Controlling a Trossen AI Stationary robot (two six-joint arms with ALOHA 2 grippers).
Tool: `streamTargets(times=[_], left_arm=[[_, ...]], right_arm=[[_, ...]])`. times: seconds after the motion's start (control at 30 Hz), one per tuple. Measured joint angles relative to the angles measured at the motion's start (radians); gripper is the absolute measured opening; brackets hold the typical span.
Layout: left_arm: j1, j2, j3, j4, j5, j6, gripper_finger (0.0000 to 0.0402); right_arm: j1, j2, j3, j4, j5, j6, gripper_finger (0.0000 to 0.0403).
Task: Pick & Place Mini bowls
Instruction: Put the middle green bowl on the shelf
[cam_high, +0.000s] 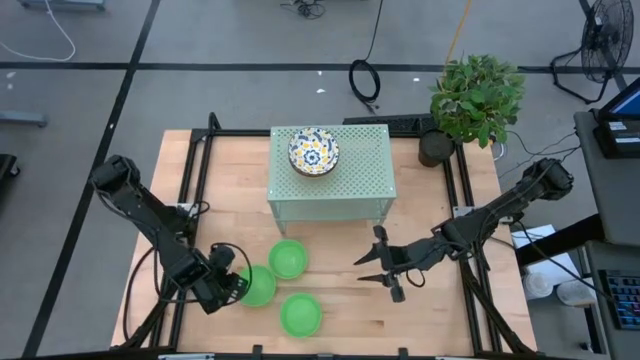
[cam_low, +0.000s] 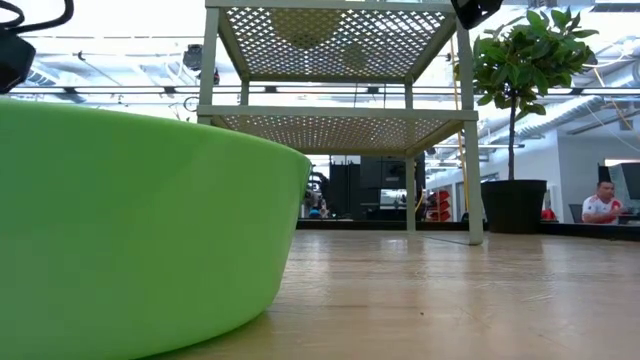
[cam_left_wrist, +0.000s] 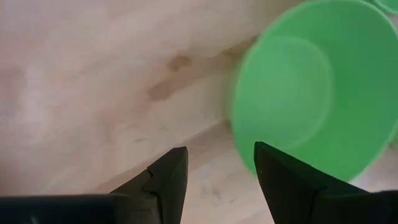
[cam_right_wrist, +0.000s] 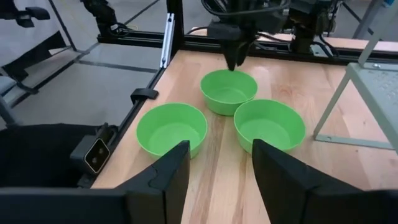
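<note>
The left gripper (cam_high: 237, 272) hangs open and empty over the green bowl (cam_high: 257, 285) nearest the left arm; it looks light, rigid, slick plastic, so pinching its thin rim seems best. The right gripper (cam_high: 372, 272) waits open in front of the perforated stand (cam_high: 352, 172), holding nothing.

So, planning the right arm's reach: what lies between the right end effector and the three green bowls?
Only bare wooden tabletop. In the high view the right end effector hangs open, clear of the nearest green bowl; the right wrist view agrees.
</note>
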Motion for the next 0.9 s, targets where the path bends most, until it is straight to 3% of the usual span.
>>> streamTargets(times=[0.3, 0.4, 0.57, 0.77, 0.9], left_arm=[[0.0, 0.0, -0.061, 0.088, -0.018, 0.015, 0.0186], [0.0, 0.0, -0.086, 0.085, 0.032, 0.01, 0.0182], [0.0, 0.0, -0.113, 0.087, 0.065, 0.001, 0.0117], [0.0, 0.0, -0.145, 0.138, -0.033, 0.04, 0.0015], [-0.006, 0.0, -0.147, 0.149, -0.034, 0.107, 0.0013]], right_arm=[[-0.001, 0.0, 0.0, 0.006, 0.0, -0.006, 0.016], [-0.001, 0.0, 0.0, 0.006, 0.0, -0.002, 0.016], [-0.001, 0.0, 0.0, 0.006, 0.0, 0.025, 0.016], [-0.001, 0.0, 0.0, 0.006, 0.003, 0.028, 0.016], [-0.001, 0.001, 0.0, 0.006, 0.003, 0.028, 0.016]])
